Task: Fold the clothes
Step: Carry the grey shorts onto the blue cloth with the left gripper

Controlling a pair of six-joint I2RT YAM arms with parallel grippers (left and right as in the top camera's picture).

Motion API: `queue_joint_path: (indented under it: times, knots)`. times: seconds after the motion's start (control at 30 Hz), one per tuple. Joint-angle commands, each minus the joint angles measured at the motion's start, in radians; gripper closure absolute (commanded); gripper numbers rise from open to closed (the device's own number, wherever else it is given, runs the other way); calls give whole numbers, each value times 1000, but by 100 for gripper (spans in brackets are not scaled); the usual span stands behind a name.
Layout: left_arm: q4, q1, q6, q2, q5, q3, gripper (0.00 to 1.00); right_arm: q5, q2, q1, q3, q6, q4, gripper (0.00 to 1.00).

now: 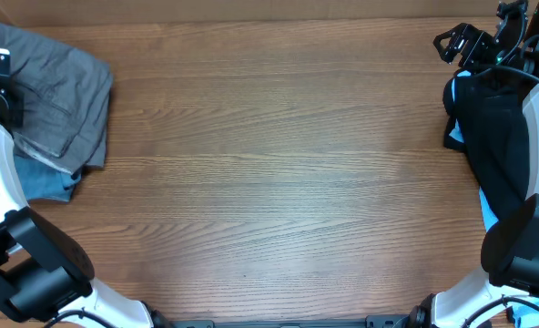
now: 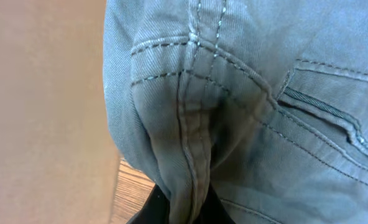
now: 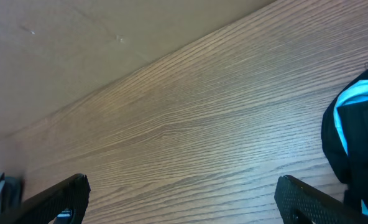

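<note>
No legible text or markings anywhere

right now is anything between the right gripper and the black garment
Nothing visible does. The right gripper is open over bare wooden table, and the black garment lies close beside it.

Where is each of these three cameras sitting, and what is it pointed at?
Overhead: above the table, looking straight down; both arms show.
Left wrist: on the left gripper, close against the grey garment; dark fingers barely show.
Right wrist: on the right gripper, facing bare wood; both spread fingers show.
Shared: overhead and left wrist see the grey garment.
</note>
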Motion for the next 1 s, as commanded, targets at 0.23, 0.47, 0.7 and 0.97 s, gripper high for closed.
queue_joint_path:
  times: [0.23,0.47,0.7,0.97]
  knots:
    - [74,69,-2,140,-49,33,96,0,-3,1,0,-1,2,0]
    - [125,148,-11,181,53,33,93,0,-3,1,0,-1,2,0]
    - [143,175,-12,250,45,33,86,0,-3,1,0,-1,2,0]
    - [152,178,-359,224,-74,89,0,0,-3,1,0,-1,2,0]
